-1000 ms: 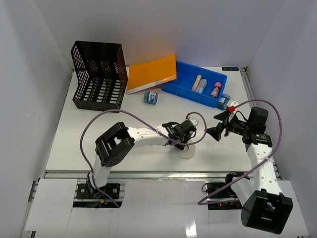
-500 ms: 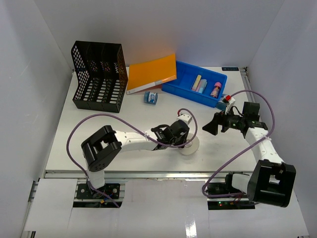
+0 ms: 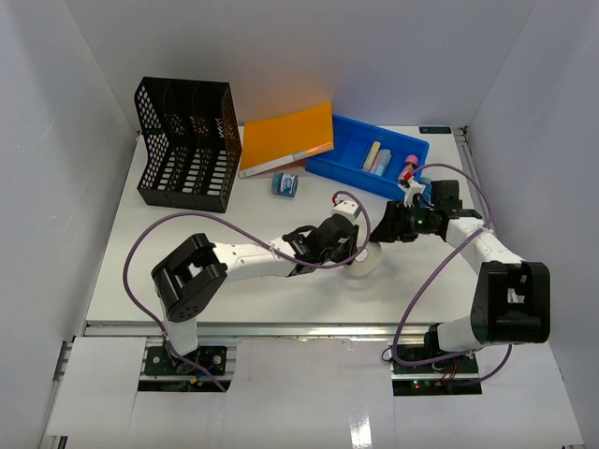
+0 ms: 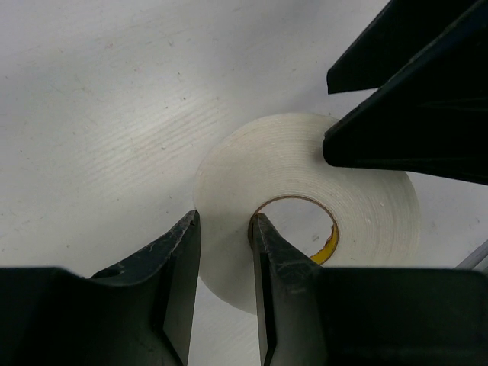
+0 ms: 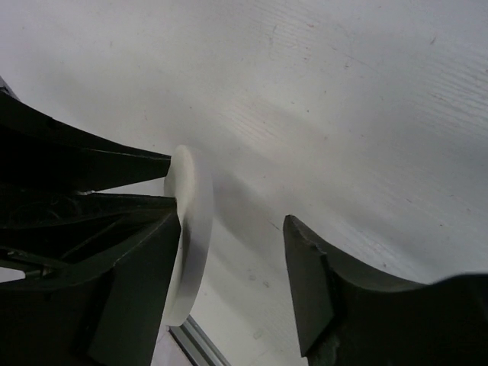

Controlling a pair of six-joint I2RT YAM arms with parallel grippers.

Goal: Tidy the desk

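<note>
The left tool (image 4: 223,229) is clamping the tape roll (image 4: 305,164) by its wall over the bench (image 3: 187,243), near its middle; the right tool (image 5: 232,229), spread wide, is bracketing the rim and should close squarely before release.

We're seeing right gripper (image 3: 379,234) crowding tape roll (image 3: 365,266); blue tray (image 3: 346,178) walling far side; desk (image 3: 225,192) lying open leftward.
</note>
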